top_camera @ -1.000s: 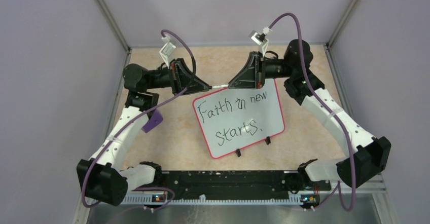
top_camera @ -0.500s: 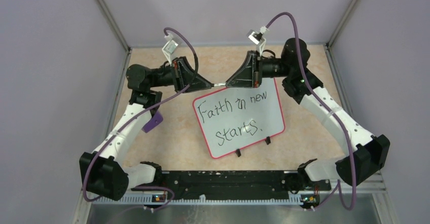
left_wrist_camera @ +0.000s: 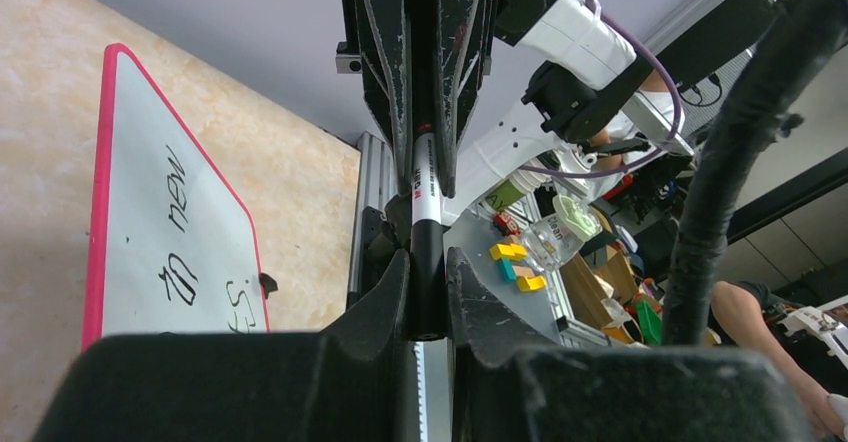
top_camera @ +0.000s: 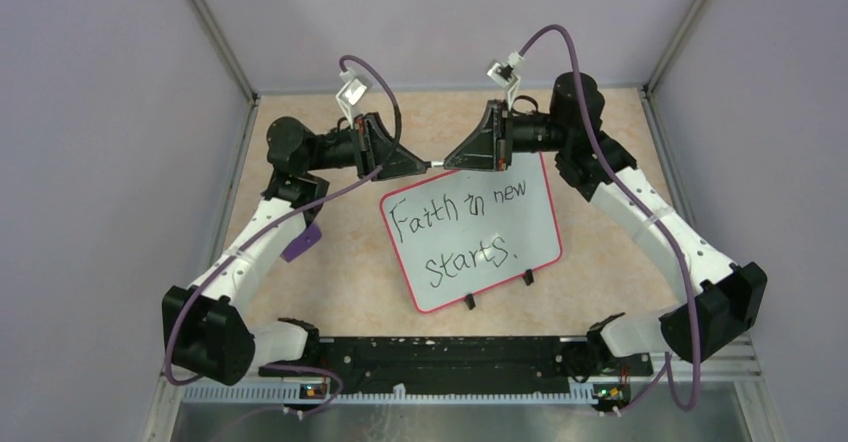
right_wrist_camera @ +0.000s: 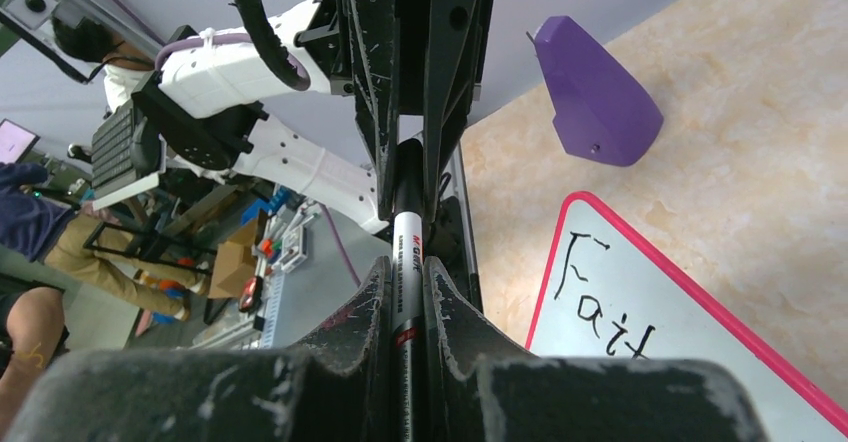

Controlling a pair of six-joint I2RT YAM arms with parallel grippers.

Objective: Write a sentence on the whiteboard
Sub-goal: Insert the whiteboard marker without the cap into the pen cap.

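Observation:
The whiteboard (top_camera: 540, 224) lies flat in the middle of the table, its red-pink rim and black feet toward me. The sentence (top_camera: 458, 224) reads "Faith in new starts." in two black lines. Both grippers meet tip to tip above the board's far edge. My left gripper (top_camera: 422, 166) is shut on the black cap end (left_wrist_camera: 428, 282) of a marker (top_camera: 436, 165). My right gripper (top_camera: 450, 164) is shut on the marker's white barrel (right_wrist_camera: 407, 247). The board also shows in the left wrist view (left_wrist_camera: 140, 192) and in the right wrist view (right_wrist_camera: 690, 362).
A purple block (top_camera: 301, 242) lies on the table left of the board, under the left arm; it also shows in the right wrist view (right_wrist_camera: 595, 97). Grey walls enclose the table at the back and sides. The arm bases and a black rail line the near edge.
My left gripper has moved right and a little farther back, toward the right gripper. The gap between the two grippers has narrowed, with less of the marker showing. The board has not moved.

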